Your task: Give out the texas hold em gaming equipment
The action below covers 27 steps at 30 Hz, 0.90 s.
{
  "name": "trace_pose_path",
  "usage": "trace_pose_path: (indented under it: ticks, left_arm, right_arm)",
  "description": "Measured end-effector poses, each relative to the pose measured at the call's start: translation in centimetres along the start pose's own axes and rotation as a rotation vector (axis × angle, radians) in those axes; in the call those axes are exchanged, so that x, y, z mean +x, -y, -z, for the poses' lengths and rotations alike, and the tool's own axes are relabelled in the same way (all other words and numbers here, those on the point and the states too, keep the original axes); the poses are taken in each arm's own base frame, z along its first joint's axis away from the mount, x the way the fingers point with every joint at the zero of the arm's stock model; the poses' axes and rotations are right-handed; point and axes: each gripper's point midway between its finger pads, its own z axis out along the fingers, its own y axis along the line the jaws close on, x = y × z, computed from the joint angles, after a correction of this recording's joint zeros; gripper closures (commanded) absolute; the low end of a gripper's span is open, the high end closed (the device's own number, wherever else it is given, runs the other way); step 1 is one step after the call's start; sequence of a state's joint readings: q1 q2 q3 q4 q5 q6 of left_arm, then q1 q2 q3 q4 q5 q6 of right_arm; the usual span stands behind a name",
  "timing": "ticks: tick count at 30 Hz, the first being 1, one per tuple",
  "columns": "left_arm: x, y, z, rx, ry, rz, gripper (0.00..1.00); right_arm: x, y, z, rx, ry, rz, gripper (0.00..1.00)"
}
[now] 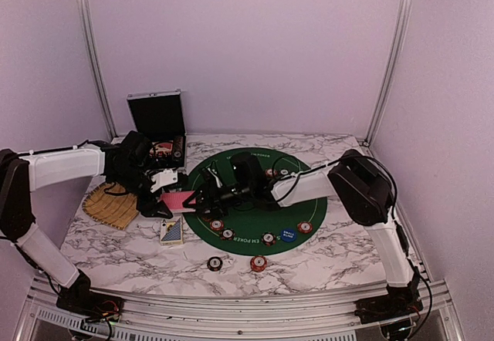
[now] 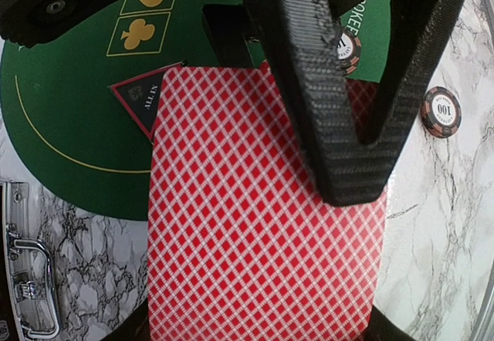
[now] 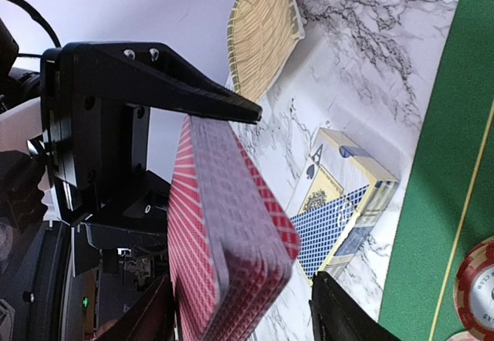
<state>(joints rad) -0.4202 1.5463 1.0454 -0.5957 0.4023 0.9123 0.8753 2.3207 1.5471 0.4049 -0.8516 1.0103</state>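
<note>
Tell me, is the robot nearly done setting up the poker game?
About halfway, I think. Done: striped red and dark poker chips and a round blue disc lie on the round green felt mat. In hand: the left gripper pinches the red-backed card deck, the right gripper open at its end. Left: no cards look dealt yet.

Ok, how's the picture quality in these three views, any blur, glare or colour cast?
Top external: a violet cast over the walls, even light, no glare on the green mat. Left wrist: the red-backed cards are crisp, the marble table rather bright. Right wrist: the cards' close end looks slightly soft, the blue card box sharp, a poker chip cropped by the frame.
</note>
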Motion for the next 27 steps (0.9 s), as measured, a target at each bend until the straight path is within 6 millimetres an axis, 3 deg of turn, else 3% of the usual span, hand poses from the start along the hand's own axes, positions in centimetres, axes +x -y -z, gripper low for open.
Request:
trace_pose_path:
  ticks: [6, 16, 17, 20, 21, 27]
  left_arm:
    - [-0.2, 0.2, -0.6, 0.013, -0.007, 0.006, 1.0]
    - [-0.4, -0.3, -1.2, -0.019, -0.022, 0.01, 0.98]
    - [-0.4, -0.5, -1.2, -0.026, -0.02, 0.009, 0.86]
    - [-0.9, -1.1, -1.4, -0.053, -0.012, 0.005, 0.13]
    - [-1.0, -1.2, -1.4, -0.061, -0.01, 0.001, 0.03]
    - [-1.7, -1.1, -1.7, -0.075, -0.011, -0.023, 0.01]
  right_arm:
    - [-0.9, -0.6, -0.1, -0.046, 0.024, -0.025, 0.54]
    - [-1.7, -0.8, 0.0, -0.101, 0.044, -0.084, 0.88]
    - [-1.9, -1.0, 0.1, -0.107, 0.049, -0.097, 0.92]
    - [-2.1, -1.0, 0.4, -0.114, 0.052, -0.116, 1.0]
    - [-2.3, -1.0, 0.5, -0.115, 0.054, -0.117, 1.0]
    - [-2.2, -0.4, 0.8, -0.113, 0.057, -0.138, 1.0]
